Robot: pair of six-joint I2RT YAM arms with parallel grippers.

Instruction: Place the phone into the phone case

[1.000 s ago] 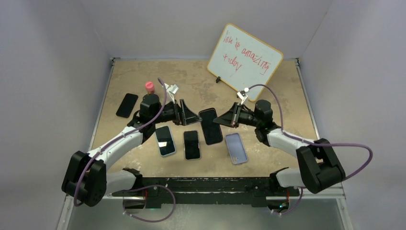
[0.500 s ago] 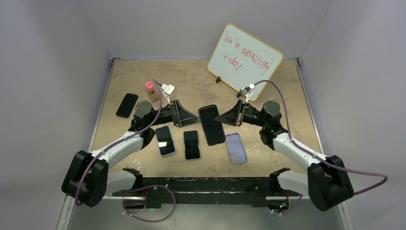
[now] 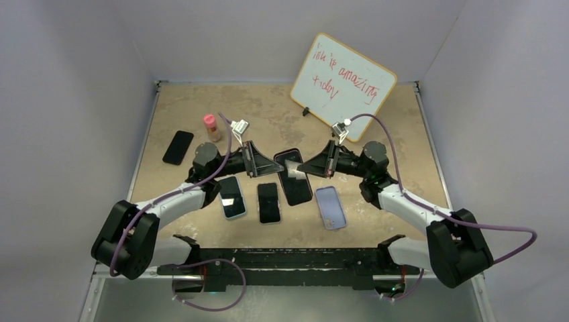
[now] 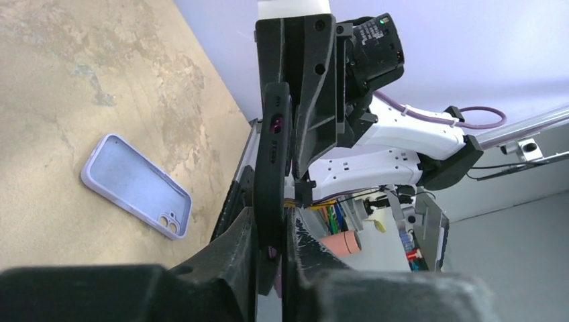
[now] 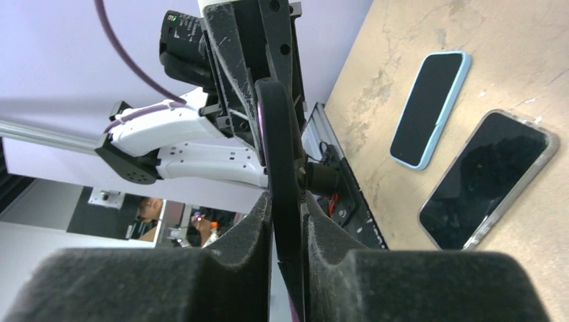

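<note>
Two grips to hold equal, left gripper (image 3: 274,165) and right gripper (image 3: 303,166) each pinched shut on opposite sides of the dark phone (image 3: 295,184) raised between them: press it home in the black case already around it.

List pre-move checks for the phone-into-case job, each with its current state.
1. Left end effector clamped on the dark phone: ok.
2. Right end effector clamped on the same phone: ok.
3. Phone clear of the table: ok, both wrist views show it in the air.
4. Black case already around the phone: ok.
5. Case apart from the clear-cased phone beside it: ok.
6. Phone's camera end matched to the case cutout: cannot tell.
</note>
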